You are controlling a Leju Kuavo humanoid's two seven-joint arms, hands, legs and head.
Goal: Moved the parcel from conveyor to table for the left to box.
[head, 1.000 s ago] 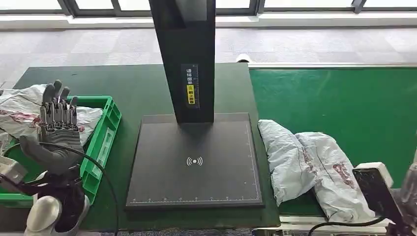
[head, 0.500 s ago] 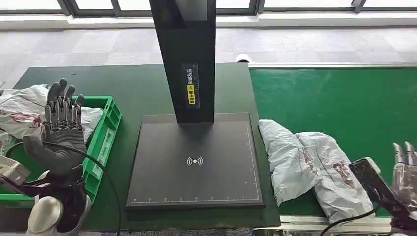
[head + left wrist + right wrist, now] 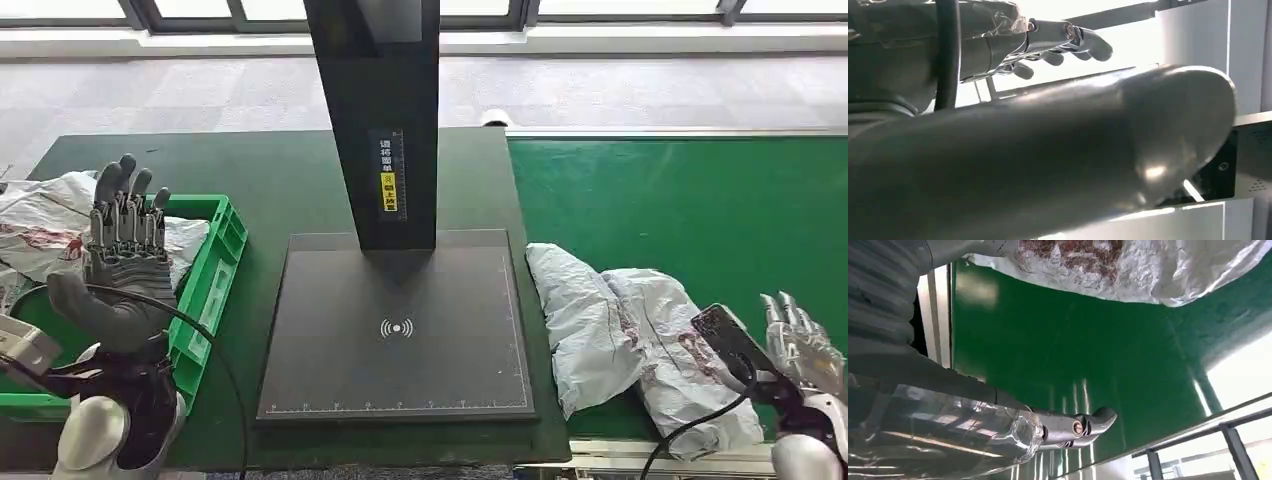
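right hand [image 3: 800, 345] partly cut off, parcel [image 3: 640, 345] print unreadable

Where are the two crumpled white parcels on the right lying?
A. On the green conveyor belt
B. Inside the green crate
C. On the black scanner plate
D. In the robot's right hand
A: the white parcels lie on the green conveyor belt, beside the empty right hand.

Tall black upright column [image 3: 377, 120] carries a small vertical label [image 3: 388, 170] of white characters above a yellow patch, too small to read; flat black square scanner pad [image 3: 397, 335] bears a white contactless-wave symbol [image 3: 396, 328].
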